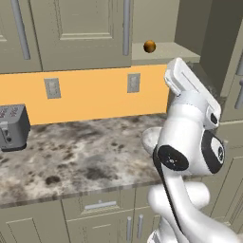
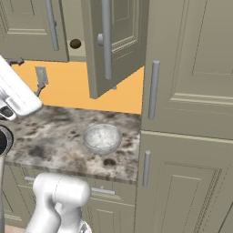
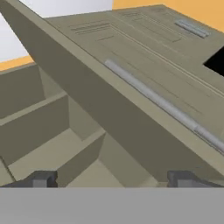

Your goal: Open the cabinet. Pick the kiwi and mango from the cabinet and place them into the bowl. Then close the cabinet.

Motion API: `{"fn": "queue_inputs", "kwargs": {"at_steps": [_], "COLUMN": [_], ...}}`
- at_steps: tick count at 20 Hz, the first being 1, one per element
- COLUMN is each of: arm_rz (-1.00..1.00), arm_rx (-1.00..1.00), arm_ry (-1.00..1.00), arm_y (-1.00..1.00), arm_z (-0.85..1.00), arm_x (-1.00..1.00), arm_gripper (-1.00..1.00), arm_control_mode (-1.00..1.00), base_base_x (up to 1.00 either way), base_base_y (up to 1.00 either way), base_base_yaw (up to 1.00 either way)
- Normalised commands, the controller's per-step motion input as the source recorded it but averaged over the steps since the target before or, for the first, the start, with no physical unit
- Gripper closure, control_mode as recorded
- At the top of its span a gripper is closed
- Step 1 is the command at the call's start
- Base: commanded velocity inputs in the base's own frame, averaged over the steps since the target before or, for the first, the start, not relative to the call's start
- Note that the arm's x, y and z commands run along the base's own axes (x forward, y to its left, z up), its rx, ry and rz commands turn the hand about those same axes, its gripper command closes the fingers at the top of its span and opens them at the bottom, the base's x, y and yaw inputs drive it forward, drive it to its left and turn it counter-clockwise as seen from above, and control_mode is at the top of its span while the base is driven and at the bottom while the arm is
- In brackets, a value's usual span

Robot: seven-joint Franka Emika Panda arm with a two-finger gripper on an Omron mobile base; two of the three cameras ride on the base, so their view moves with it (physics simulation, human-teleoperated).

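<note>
The cabinet (image 2: 116, 50) has its right door swung open; in the right base view the door stands out toward the camera with its long bar handle (image 2: 106, 38) facing front, and the left door is shut. The mango (image 1: 149, 46) sits on the cabinet's bottom board, near the front edge, just right of the closed left door in the left base view; the kiwi shows as a small dark round shape in the gap beside the open door in the right base view (image 2: 75, 44).

The bowl (image 2: 103, 137) sits on the marbled surface (image 1: 71, 156) below the open door, close to the tall side unit on the right; inside looks empty. In the left base view the arm covers most of it, only a pale rim (image 1: 149, 137) peeks out left of the arm.

The gripper (image 3: 112, 178) is up close to the open door: the hand view shows the door edge running diagonally, with its handle, and the cabinet's interior with the shelf to the left. The two fingertips (image 3: 41, 179) are set wide apart at the bottom corners, nothing between them.

A toaster (image 1: 12, 126) stands at the left end of the surface, against the orange backsplash with two outlets (image 1: 52, 88).
</note>
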Motion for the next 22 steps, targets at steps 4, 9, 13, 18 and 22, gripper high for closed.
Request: {"fn": "queue_inputs", "kwargs": {"at_steps": [4, 9, 13, 18, 22], "arm_rz": [0.18, 0.00, 0.05, 0.12, 0.10], "arm_rx": [-0.18, -0.02, -0.05, -0.04, -0.09], "arm_ry": [-0.02, -0.06, 0.00, -0.08, -0.07], "arm_y": [0.62, 0.24, 0.00, -0.10, -0.01], "arm_z": [0.00, 0.00, -0.01, -0.02, -0.05], "arm_x": [0.01, 0.02, 0.00, 0.00, 0.00], "arm_gripper": [-1.00, -1.00, -1.00, -1.00, -1.00], "arm_control_mode": [-1.00, -1.00, -1.00, -1.00, -1.00], "base_base_x": [0.00, 0.00, 0.00, 0.00, 0.00], "base_base_y": [0.00, 0.00, 0.00, 0.00, 0.00], "base_base_yaw": [0.00, 0.00, 0.00, 0.00, 0.00]}}
